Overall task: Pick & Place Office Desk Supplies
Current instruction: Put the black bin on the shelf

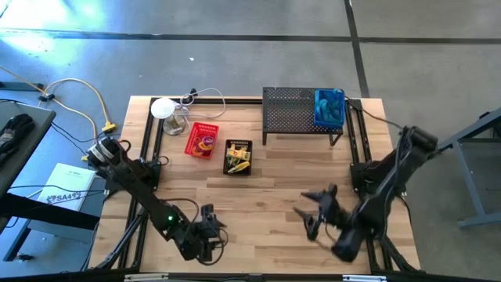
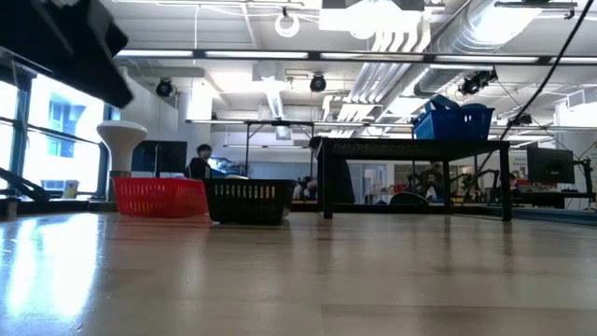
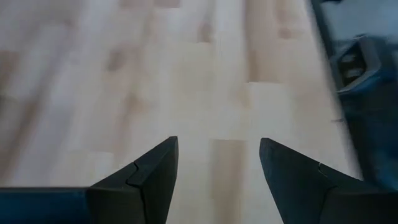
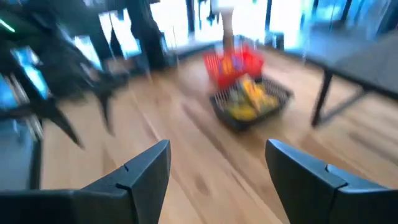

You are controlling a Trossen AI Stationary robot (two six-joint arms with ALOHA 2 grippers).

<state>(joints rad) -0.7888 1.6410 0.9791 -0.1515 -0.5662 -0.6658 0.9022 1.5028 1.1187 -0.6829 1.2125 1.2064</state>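
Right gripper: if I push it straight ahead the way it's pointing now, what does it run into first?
Probably the black basket of yellow supplies, which sits ahead between the open fingers of the right gripper. The red basket is just behind it. Bare table lies before them; depth is uncertain.

Red basket [image 2: 160, 197] touching black basket [image 2: 248, 200]

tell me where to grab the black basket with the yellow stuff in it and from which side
Take the black basket by its rim, probably the bare near wall facing the arms, coming straight down from above. It sits upright and open-topped on the table, with one finger inside the wall and one outside. The red basket stands close on its left, so that side looks tighter. Both the right gripper and the left gripper are open.
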